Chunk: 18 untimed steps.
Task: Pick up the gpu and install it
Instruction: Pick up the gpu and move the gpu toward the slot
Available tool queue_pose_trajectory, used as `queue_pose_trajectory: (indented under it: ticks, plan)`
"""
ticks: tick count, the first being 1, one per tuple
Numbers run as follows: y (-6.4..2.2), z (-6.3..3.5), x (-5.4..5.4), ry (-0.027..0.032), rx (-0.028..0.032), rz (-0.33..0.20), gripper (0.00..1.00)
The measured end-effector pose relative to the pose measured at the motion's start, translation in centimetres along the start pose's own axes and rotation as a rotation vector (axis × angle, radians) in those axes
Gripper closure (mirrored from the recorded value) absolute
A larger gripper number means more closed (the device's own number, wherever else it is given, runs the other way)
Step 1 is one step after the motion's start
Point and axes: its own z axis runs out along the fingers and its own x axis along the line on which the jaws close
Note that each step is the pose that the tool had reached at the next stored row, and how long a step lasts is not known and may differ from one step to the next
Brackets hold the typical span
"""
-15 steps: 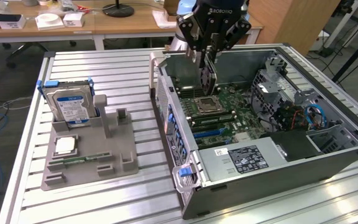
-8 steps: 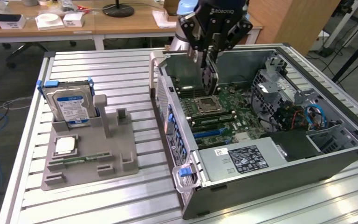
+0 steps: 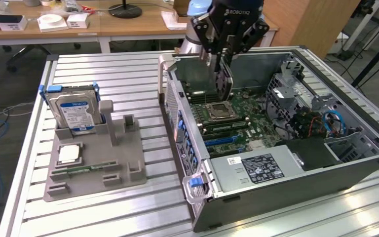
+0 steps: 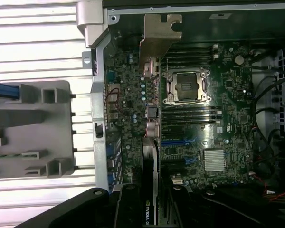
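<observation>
One pincer [image 3: 221, 60] in the exterior view, hanging over the open computer case [image 3: 347, 163] and pinching the gpu [image 3: 225, 81] by its upper edge. Holds the card upright, lower edge high over the motherboard [image 3: 248, 123] and just beside the empty processor socket [image 3: 219, 111]. Card and board do not touch. Toward the exterior view's left, on the slatted metal surface [image 3: 110, 69]: a grey holder [image 3: 94, 175] with a hard drive [image 3: 76, 113] standing upright in its far slot, a square chip [image 3: 69, 154] lying flat in front of that, and a narrow green memory stick [image 3: 84, 169] just beside the chip.

From the wrist view: looks down along the gpu [image 4: 151, 161], seen edge-on, with its silver bracket [image 4: 159, 38] at the end away from the pincer, near the case wall. Dark fingers [image 4: 127, 209] clamped on either side of the card. Card running alongside the socket [image 4: 186, 86], with a small finned heatsink [image 4: 214, 159] near it on the board. Grey holder [image 4: 42, 128] outside the case, on the slatted surface [image 4: 38, 28].
</observation>
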Motion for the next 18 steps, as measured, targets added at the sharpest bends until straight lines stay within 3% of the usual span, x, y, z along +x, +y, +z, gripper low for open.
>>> queue_pose_trajectory:
  ticks: [18]
  plan:
    - [0.05, 0.05, -0.72, 0.0, 0.0, 0.0, 0.74]
